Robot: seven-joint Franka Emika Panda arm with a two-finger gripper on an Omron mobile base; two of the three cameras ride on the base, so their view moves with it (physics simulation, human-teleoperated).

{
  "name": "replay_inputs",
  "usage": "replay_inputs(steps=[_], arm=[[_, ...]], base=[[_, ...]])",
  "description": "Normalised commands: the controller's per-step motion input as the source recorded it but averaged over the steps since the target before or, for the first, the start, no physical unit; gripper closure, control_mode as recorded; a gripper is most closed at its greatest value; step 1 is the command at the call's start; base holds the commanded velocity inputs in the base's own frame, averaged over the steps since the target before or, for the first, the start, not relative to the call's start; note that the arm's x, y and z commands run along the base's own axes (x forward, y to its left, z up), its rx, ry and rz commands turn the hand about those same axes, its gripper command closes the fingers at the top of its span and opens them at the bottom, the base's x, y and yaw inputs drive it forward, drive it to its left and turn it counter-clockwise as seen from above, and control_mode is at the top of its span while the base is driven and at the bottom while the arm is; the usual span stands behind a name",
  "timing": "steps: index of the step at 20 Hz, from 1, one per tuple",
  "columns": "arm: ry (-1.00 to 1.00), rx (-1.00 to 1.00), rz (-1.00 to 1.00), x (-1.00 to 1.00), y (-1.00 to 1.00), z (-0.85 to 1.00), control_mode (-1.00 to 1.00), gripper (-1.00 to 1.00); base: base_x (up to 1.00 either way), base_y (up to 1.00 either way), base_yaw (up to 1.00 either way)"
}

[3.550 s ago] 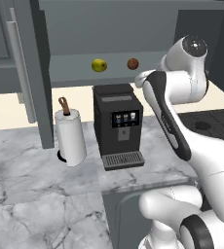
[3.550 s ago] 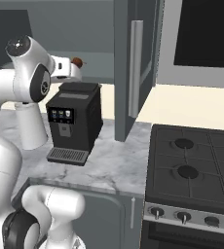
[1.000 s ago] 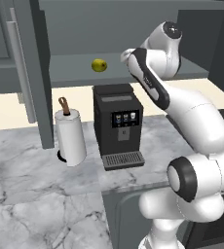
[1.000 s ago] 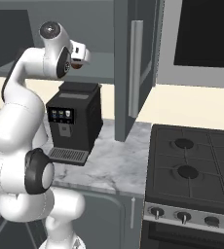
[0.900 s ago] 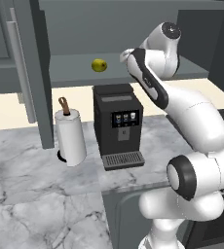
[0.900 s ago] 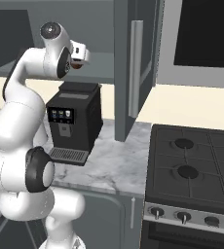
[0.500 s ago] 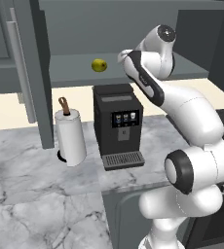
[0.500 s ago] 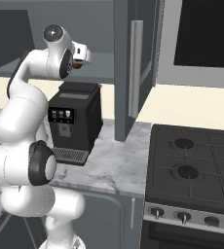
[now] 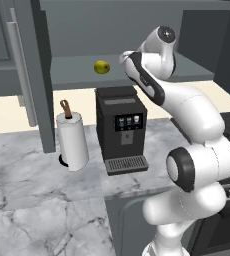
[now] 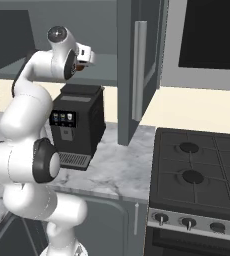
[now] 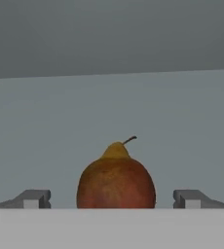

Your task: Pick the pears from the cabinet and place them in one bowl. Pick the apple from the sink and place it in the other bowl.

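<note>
A brownish-red pear [image 11: 116,179] stands upright on the cabinet shelf [image 11: 109,107], right in front of the hand. My gripper [image 11: 113,199] is open, one fingertip [image 11: 33,198] on each side of this pear and both apart from it. In the right base view the hand [image 10: 85,55] reaches over the shelf [image 10: 104,65] with the pear [image 10: 79,65] at its fingertips. The yellow-green pear [image 9: 102,67] lies on the shelf [image 9: 72,70] to the left of the arm. The apple, the sink and both bowls are out of view.
A black coffee machine [image 9: 121,127] stands on the marble counter [image 9: 32,200] under the shelf, with a paper towel roll [image 9: 72,141] to its left. Open cabinet doors [image 9: 37,75] [image 10: 137,65] flank the shelf. A stove [image 10: 197,170] lies to the right.
The arm has swung up and pushed into the cabinet toward the brownish-red pear, which the arm now covers in the left base view. The jaws stayed open.
</note>
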Motion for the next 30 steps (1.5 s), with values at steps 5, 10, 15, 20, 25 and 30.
replay_inputs(steps=[5,10,15,20,25,30], arm=[[0.0,0.0,-0.01,0.17,0.0,-0.05,-1.0,-1.0],[0.02,0.0,-0.01,0.04,0.0,-0.06,-1.0,-1.0],[0.0,0.0,-0.01,0.01,0.0,-0.07,-1.0,-1.0],[0.0,0.0,-0.02,0.0,0.0,-0.1,-1.0,-1.0],[0.0,0.0,-0.01,0.1,0.0,-0.08,-1.0,-1.0],[0.0,0.0,0.0,0.17,0.0,-0.04,-1.0,-1.0]], base=[[0.0,0.0,0.0],[0.0,0.0,0.0],[0.0,0.0,0.0],[0.0,0.0,0.0],[0.0,0.0,0.0],[0.0,0.0,0.0]])
